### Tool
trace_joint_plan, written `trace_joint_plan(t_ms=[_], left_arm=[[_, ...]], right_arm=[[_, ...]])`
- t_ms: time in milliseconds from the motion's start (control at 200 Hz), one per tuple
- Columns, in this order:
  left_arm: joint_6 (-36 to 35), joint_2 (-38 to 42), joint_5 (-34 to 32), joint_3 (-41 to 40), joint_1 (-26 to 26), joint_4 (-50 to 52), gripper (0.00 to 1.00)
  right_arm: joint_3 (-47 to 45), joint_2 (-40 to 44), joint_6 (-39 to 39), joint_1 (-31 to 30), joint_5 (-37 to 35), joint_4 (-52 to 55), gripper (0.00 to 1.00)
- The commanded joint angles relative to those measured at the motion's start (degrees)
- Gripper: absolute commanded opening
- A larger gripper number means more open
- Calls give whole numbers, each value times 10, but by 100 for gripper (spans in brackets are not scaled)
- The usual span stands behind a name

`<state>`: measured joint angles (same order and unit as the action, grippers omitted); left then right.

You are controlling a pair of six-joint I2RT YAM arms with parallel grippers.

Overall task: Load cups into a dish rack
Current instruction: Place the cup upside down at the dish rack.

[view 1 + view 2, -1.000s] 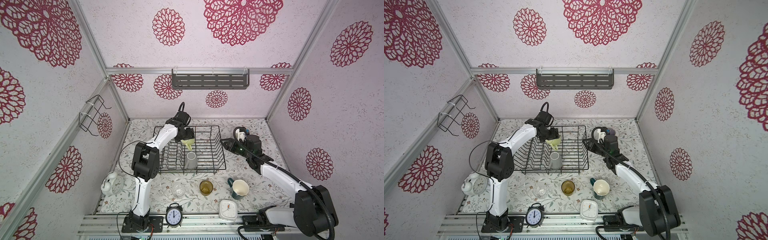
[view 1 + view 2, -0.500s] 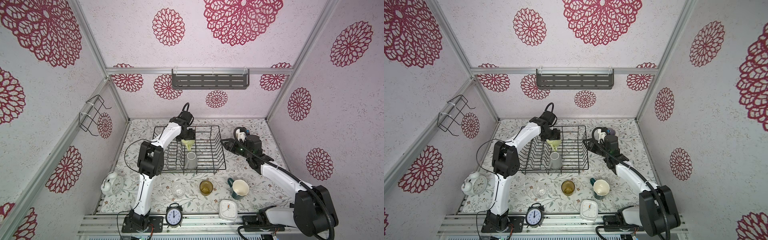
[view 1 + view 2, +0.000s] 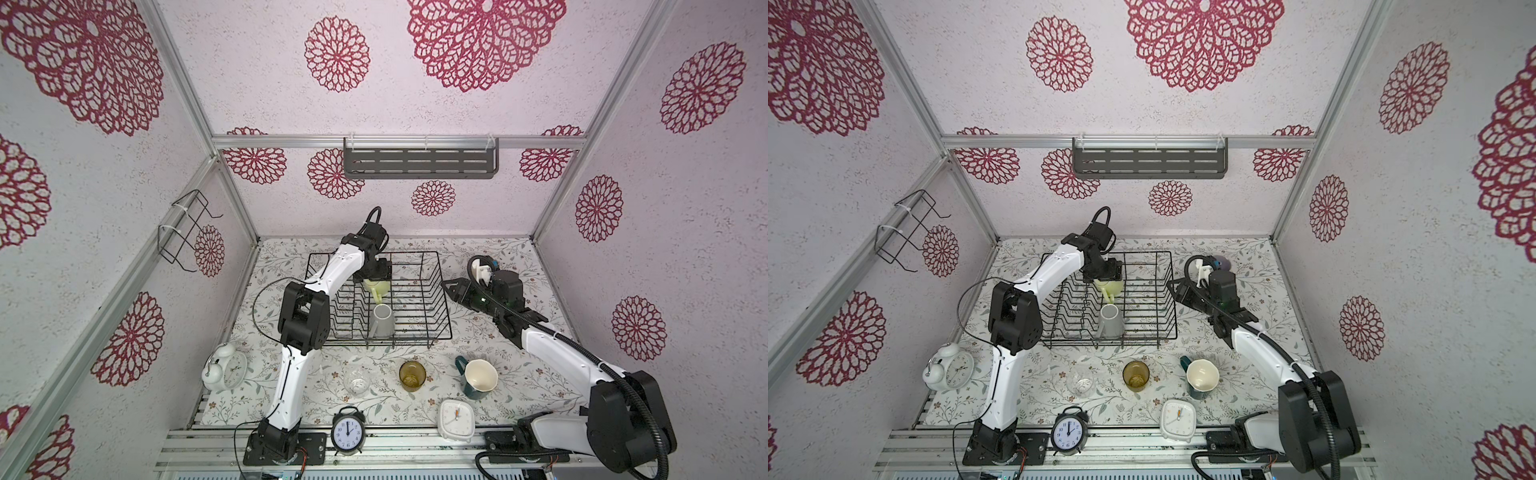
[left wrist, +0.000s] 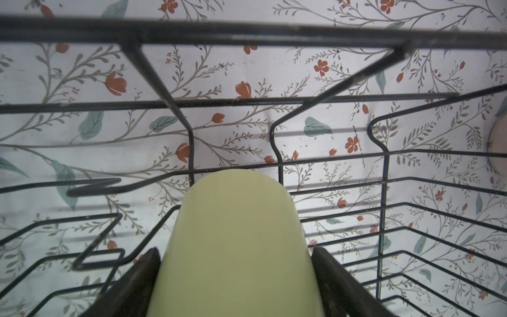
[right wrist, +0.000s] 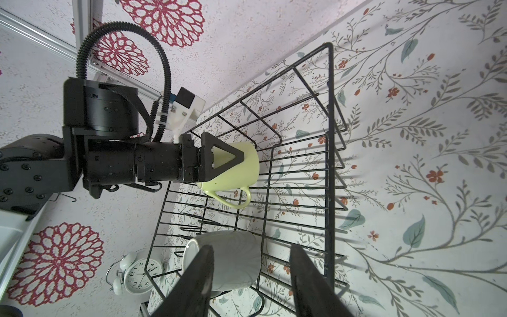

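The dish rack (image 3: pixel 411 252) (image 3: pixel 1142 252) is a black wire basket at the middle back of the table. My left gripper (image 3: pixel 376 280) (image 4: pixel 236 251) reaches down into it, shut on the yellow-green mug (image 3: pixel 376 287) (image 3: pixel 1109 286) (image 4: pixel 236 247) (image 5: pixel 241 167). The mug's closed end is low by the rack's floor wires and its handle points to the front. A grey mug (image 3: pixel 383 322) (image 5: pixel 227 258) lies in the rack just in front of it. My right gripper (image 3: pixel 446 286) (image 5: pixel 251 247) hangs open and empty at the rack's right side.
On the table in front of the rack stand a clear glass (image 3: pixel 357 381), an amber glass (image 3: pixel 412 375) and a dark teal mug (image 3: pixel 478 378). Nearby are a white bell clock (image 3: pixel 224 368), a black clock (image 3: pixel 347 432) and a white square clock (image 3: pixel 456 417).
My left arm's elbow has shifted a little to the right and its wrist a little to the right, with the yellow-green mug still held in the rack. The right arm has not moved.
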<state>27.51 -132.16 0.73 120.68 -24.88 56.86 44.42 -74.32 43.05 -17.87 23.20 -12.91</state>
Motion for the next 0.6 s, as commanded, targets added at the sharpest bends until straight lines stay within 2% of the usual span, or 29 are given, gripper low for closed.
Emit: trace_joint_plan(t_ms=[0,540,565,595], left_arm=[[-17,-6,-1,24,-3,-15,78],[-41,1,-30,37,-11,-44,87],[-42,2,-31,37,-11,-45,88],[-43,1,-32,38,-11,-47,94]], right_arm=[[22,5,-12,5,5,-9,48],[24,15,-14,4,2,11,50],[23,14,-14,4,3,12,50],[23,13,-14,5,3,13,51]])
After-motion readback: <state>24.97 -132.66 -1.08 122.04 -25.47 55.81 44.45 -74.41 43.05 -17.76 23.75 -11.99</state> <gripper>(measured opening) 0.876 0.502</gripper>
